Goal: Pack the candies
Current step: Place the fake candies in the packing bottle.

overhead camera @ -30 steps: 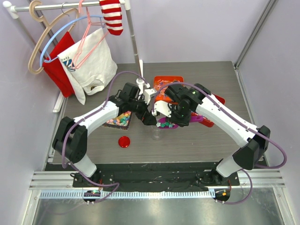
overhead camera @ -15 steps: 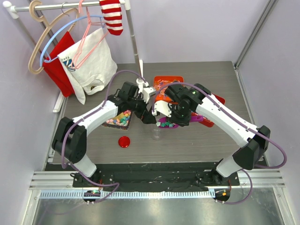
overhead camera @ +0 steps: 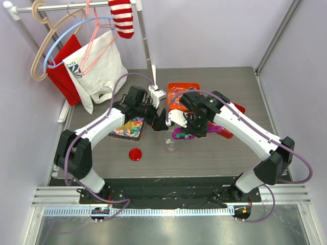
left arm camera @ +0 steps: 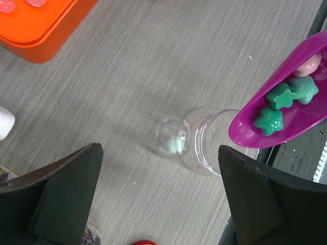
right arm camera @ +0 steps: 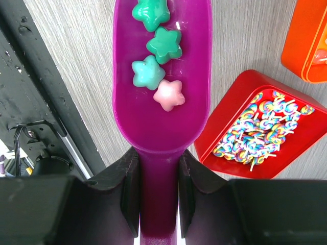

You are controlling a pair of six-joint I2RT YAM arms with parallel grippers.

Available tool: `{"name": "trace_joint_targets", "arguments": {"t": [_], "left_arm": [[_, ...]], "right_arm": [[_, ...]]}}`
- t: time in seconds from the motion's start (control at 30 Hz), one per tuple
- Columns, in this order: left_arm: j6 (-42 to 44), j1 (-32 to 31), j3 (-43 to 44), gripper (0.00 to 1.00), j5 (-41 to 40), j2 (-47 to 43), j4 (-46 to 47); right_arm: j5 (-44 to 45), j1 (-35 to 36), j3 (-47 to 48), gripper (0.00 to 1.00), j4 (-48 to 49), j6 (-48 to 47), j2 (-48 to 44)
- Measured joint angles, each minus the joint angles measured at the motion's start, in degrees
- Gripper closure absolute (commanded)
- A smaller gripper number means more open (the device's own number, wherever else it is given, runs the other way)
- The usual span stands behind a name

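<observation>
My right gripper is shut on the handle of a purple scoop. In its bowl lie three green star-shaped candies and one pink one. In the left wrist view the scoop hangs just over the rim of a clear jar that stands upright on the table with its mouth uncovered. My left gripper is wide open above the table beside the jar and holds nothing. From the top, the left gripper and the right gripper face each other above the jar. More mixed pastel candies fill a dark tray.
A red lid lies on the table left of the jar. An orange tin stands behind the grippers. A red tin of swirled lollipops sits right of the scoop. A clothes rack with hangers and cloths stands at the back left.
My left gripper has drawn back a little toward the rear left, away from the jar, still open. The right gripper and scoop have stayed where they were.
</observation>
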Motion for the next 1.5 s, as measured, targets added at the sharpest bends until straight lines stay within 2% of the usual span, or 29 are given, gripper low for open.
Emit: {"name": "trace_joint_targets", "arguments": {"t": [0.8, 1.5], "left_arm": [[0.00, 3.30, 0.02, 0.00, 0.48, -1.33, -0.15], [-0.02, 4.44, 0.02, 0.00, 0.85, -2.49, -0.15]], "right_arm": [[4.33, 0.52, 5.60, 0.99, -0.37, -2.93, 5.11], [5.68, 0.85, 5.35, 0.99, -0.35, -4.52, 5.73]]}}
